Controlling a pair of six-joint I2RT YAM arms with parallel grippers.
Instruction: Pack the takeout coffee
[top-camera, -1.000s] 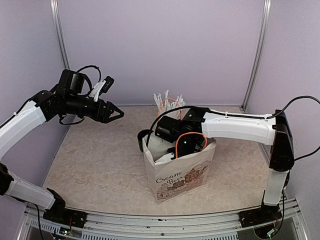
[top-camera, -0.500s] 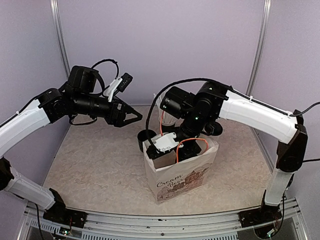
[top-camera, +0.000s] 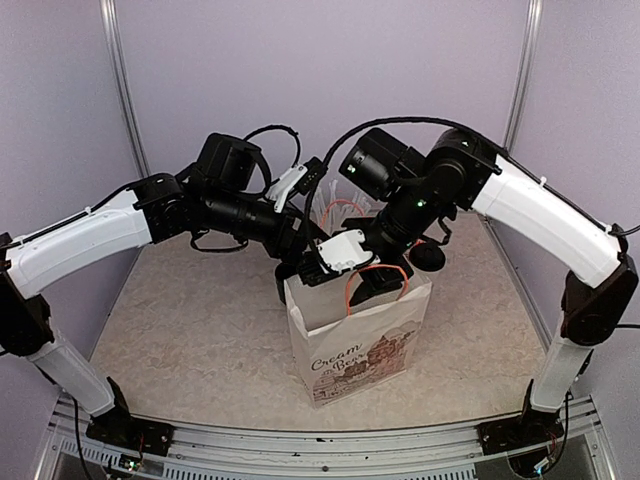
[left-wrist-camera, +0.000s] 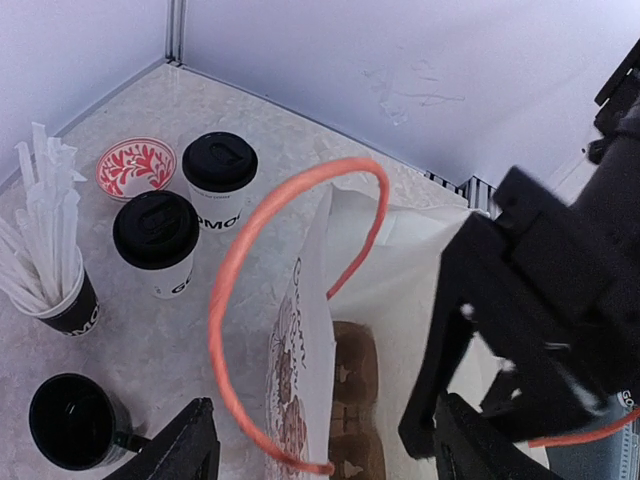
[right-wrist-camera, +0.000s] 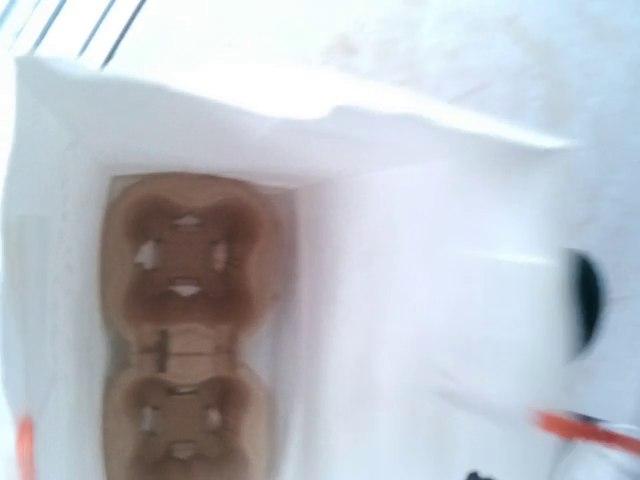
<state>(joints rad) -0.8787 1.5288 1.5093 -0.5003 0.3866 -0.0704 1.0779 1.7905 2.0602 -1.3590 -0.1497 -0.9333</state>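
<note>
Two white takeout coffee cups with black lids stand on the table beyond the bag, one (left-wrist-camera: 220, 180) farther and one (left-wrist-camera: 157, 240) nearer. In the top view my arms hide all but one black lid. The white paper bag (top-camera: 350, 345) with orange handles stands open, a brown cup carrier (left-wrist-camera: 355, 400) on its floor. My left gripper (left-wrist-camera: 330, 450) hovers open over the bag's left rim, holding nothing. My right gripper (top-camera: 365, 272) hangs just above the bag's mouth, its black fingers (left-wrist-camera: 440, 340) apart and empty. The blurred right wrist view looks down at the carrier (right-wrist-camera: 185, 330).
Behind the bag are a black cup of white straws (left-wrist-camera: 50, 290), a squat black mug (left-wrist-camera: 75, 420) and a red-patterned dish (left-wrist-camera: 135, 167). An orange handle (left-wrist-camera: 235, 300) arches up between my left fingers. The two grippers are close together above the bag. Walls enclose the back and sides.
My left arm has swung right from the open table to the bag's rim. My right gripper has risen out of the bag and its fingers have spread.
</note>
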